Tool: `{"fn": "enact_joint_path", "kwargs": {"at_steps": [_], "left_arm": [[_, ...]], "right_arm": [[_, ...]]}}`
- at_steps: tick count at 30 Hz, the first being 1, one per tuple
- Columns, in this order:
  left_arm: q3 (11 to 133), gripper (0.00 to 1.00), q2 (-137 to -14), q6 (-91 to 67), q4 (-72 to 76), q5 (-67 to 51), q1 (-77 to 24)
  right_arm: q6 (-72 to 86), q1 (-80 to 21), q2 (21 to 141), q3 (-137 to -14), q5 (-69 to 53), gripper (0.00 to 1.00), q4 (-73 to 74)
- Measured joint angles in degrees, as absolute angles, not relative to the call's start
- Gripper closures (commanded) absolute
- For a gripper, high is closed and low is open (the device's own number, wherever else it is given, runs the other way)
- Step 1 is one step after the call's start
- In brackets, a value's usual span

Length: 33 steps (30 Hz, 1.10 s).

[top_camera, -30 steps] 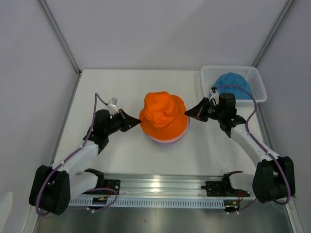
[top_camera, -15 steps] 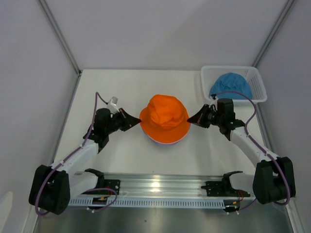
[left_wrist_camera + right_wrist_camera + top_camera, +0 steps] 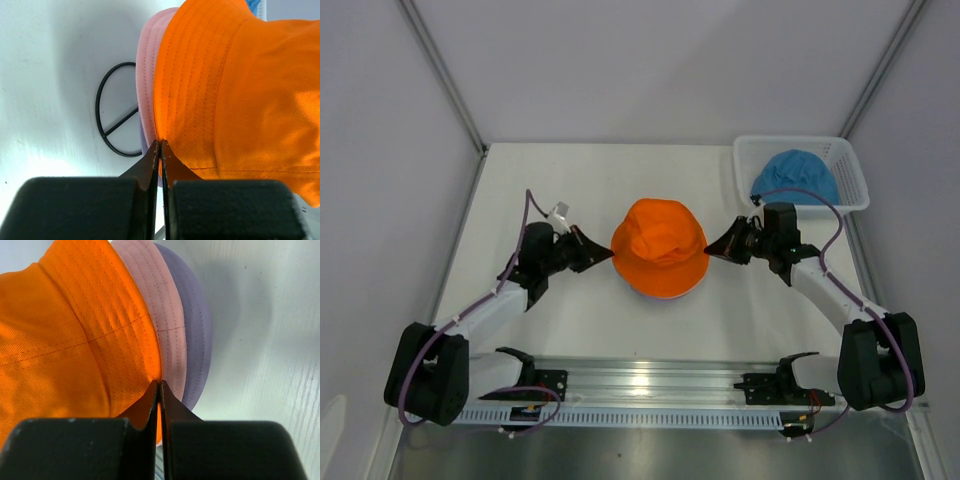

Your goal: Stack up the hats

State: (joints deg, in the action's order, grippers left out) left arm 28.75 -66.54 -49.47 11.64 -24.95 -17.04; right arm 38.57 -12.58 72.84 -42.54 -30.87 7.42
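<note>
My left gripper (image 3: pixel 160 145) is pinched nearly shut, its two tips meeting on the left edge of the orange hat (image 3: pixel 660 245) brim, with only a thin slit between them. My right gripper (image 3: pixel 159 385) is pinched the same way on the right edge of that brim, so I hold the hat from both sides.

The orange hat sits crown up in the middle of the desk (image 3: pixel 590 180), on top of the stack. Under it the pink hat (image 3: pixel 159 315) shows as a band of brim just outside the orange one. The lavender hat (image 3: pixel 197 340) lies below the pink, its brim reaching furthest out on the right side.

In my left wrist view a black wire ring (image 3: pixel 119 123) with a bar across it lies flat on the desk, partly hidden beneath the pink brim.

The blue hat (image 3: pixel 796 175) lies in the white basket (image 3: pixel 850 165) at the far right corner of the desk, well apart from the stack and just beyond my right arm.
</note>
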Motion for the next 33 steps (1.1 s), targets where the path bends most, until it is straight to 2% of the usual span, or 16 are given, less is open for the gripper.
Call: {"fn": "enact_joint_path", "kwargs": {"at_steps": [1,2,4,5,7,8,11,17,23,28,33], "left_arm": [[28.75,0.88,-66.5,-49.41,11.66,-25.06,-17.04],[28.75,0.69,-66.37,-48.95,11.35,-25.02,-17.04],[28.82,0.46,-65.87,-47.64,9.67,-24.56,-17.02],[29.02,0.31,-65.34,-46.74,8.16,-24.32,-16.95],[30.02,0.2,-63.46,-44.75,4.47,-24.01,-16.93],[30.89,0.12,-62.17,-43.79,2.44,-23.68,-16.93],[34.79,0.04,-58.15,-41.04,-2.94,-22.39,-16.93],[43.7,0.02,-51.66,-36.32,-11.11,-18.35,-16.93],[48.82,0.0,-47.48,-31.75,-20.03,-11.77,-16.93],[52.4,0.01,-43.7,-28.88,-25.23,-7.57,-16.91],[54.08,0.01,-41.45,-28.95,-26.3,-7.16,-16.91]], "right_arm": [[38.46,-12.58,72.93,-42.65,-30.89,1.0,7.49],[38.22,-12.58,72.95,-42.87,-30.85,0.82,7.92],[37.06,-12.51,72.99,-44.12,-30.15,0.56,10.57],[36.25,-12.49,73.06,-44.95,-29.8,0.48,12.19],[34.11,-12.34,73.1,-48.03,-29.39,0.35,16.6],[33.41,-12.25,73.08,-49.65,-29.28,0.24,18.06],[30.72,-12.19,73.03,-58.19,-28.47,0.11,23.2],[27.75,-8.97,72.64,-75.57,-26.0,0.1,29.95],[25.04,-1.08,76.51,-84.93,-19.05,0.13,31.73],[21.58,4.49,89.56,-94.8,-10.5,0.23,31.79],[18.13,7.9,106.67,-109.8,-5.98,0.23,35.14]]}}
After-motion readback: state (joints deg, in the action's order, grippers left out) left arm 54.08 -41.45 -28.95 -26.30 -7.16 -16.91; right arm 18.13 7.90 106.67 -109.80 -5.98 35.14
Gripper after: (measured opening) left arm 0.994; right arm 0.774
